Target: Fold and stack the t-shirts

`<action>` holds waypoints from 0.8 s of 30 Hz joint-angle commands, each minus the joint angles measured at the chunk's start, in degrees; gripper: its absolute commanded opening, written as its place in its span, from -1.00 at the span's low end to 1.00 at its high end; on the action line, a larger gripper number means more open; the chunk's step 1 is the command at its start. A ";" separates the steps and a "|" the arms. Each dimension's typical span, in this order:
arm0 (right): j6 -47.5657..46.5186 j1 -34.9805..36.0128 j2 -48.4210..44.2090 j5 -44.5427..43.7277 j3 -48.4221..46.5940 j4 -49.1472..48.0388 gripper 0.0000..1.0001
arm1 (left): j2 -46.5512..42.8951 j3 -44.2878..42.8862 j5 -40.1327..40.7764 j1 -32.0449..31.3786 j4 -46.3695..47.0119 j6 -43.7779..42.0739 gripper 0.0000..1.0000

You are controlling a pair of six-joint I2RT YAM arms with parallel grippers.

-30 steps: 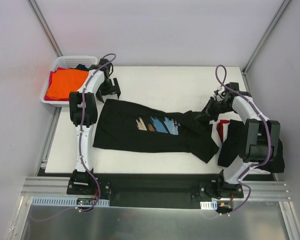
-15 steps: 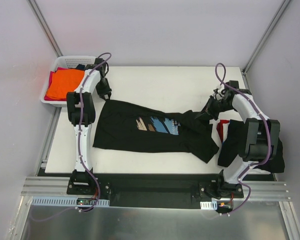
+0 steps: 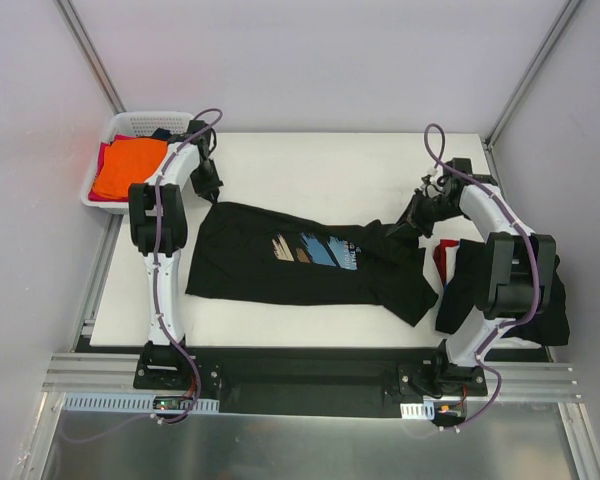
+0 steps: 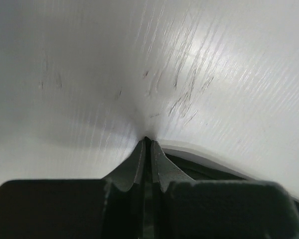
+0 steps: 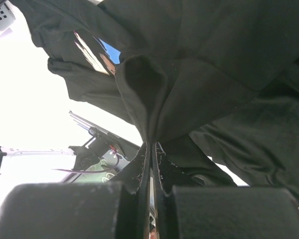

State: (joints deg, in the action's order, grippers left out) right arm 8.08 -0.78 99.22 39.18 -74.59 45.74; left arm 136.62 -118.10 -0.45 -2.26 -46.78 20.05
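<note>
A black t-shirt (image 3: 280, 262) with a blue, tan and brown print (image 3: 315, 250) lies spread across the white table (image 3: 320, 170). My left gripper (image 3: 208, 186) is shut on the shirt's far left corner. In the left wrist view its jaws (image 4: 147, 140) are shut, tips closed on the edge of the black cloth, which shows behind them. My right gripper (image 3: 408, 222) is shut on the shirt's right end. In the right wrist view black cloth (image 5: 189, 74) bunches into the closed fingertips (image 5: 150, 145) and hangs lifted.
A white lattice basket (image 3: 127, 124) at the far left corner holds an orange shirt (image 3: 130, 166) and other colours. Dark shirts (image 3: 462, 285) with a red one (image 3: 440, 256) are piled at the table's right edge under the right arm.
My left gripper went from wide open to shut and shifted slightly left toward the shirt's corner. The right gripper stayed shut on the cloth, barely moving.
</note>
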 commanded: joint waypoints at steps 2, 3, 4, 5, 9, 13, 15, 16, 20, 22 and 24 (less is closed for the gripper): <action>0.36 0.69 0.10 -0.16 -2.05 0.15 -0.98 | -7.85 2.17 -0.25 -0.55 -3.05 1.04 -1.00; 0.54 0.69 0.18 0.02 -2.49 -0.03 -0.98 | -8.73 3.13 -0.43 -0.72 -3.14 1.13 -1.00; 0.54 0.69 0.36 0.02 -2.75 0.05 -0.98 | -10.48 3.75 -0.78 -0.90 -3.14 1.30 -1.00; 0.45 0.69 0.53 0.37 -3.10 -0.03 -0.98 | -11.36 4.45 -1.30 -1.16 -3.14 1.39 -1.00; -0.16 0.69 0.80 0.37 -5.65 1.02 -0.98 | -16.20 9.28 -1.14 -2.74 -3.40 1.30 -1.00; -0.86 0.60 0.89 0.46 -6.45 1.99 -0.98 | -21.73 13.42 -0.96 -4.41 -3.84 1.57 -1.00; -1.48 0.69 0.54 0.11 -6.19 2.34 -0.98 | -23.49 16.40 -0.78 -5.12 -4.02 1.74 -1.00; -2.18 0.60 0.36 0.02 -5.40 2.86 -0.98 | -25.24 17.46 -0.78 -5.21 -4.10 2.09 -1.00; -3.94 -0.45 -1.48 -1.21 -2.77 4.36 -0.98 | -28.68 23.25 -0.52 -6.00 -4.19 2.36 -1.00; -4.12 -0.98 -2.97 -2.08 -1.79 6.11 -0.98 | -30.61 25.02 -0.34 -6.26 -4.37 2.45 -1.00; -4.03 -1.51 -5.25 -3.40 -0.56 7.08 -0.98 | -31.76 27.48 0.18 -6.26 -4.63 2.71 -1.00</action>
State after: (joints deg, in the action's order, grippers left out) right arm 5.80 -0.99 99.72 38.09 -77.08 47.75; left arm 109.56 -94.43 -1.23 -8.32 -49.43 21.61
